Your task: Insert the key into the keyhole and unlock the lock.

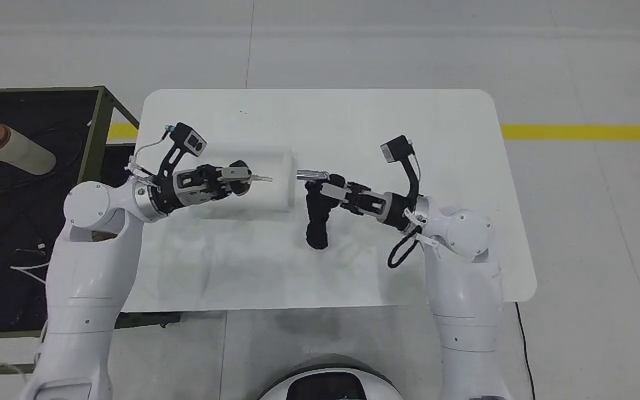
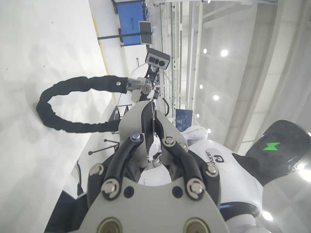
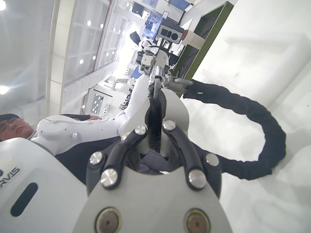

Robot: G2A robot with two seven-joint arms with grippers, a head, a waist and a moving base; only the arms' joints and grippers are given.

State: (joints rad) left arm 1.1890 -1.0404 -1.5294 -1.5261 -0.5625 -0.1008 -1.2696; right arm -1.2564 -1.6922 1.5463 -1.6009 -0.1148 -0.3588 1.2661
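My left gripper [image 1: 243,177] [image 2: 153,107] is shut on a thin metal key [image 1: 258,179] [image 2: 153,116], whose blade points toward the lock. My right gripper [image 1: 322,182] [image 3: 156,98] is shut on the lock's metal body [image 1: 310,176] [image 3: 155,83], held above the table. In the left wrist view the round keyhole [image 2: 145,88] faces the key tip, with a small gap between them. The lock's black fabric-covered cable loop [image 1: 318,225] [image 2: 58,122] [image 3: 267,122] hangs down and rests on the table.
A low white block [image 1: 275,160] lies on the white table [image 1: 420,130] beneath the two grippers. A green-framed cart [image 1: 95,130] with dark cables stands off the table's left edge. The table's right half is bare.
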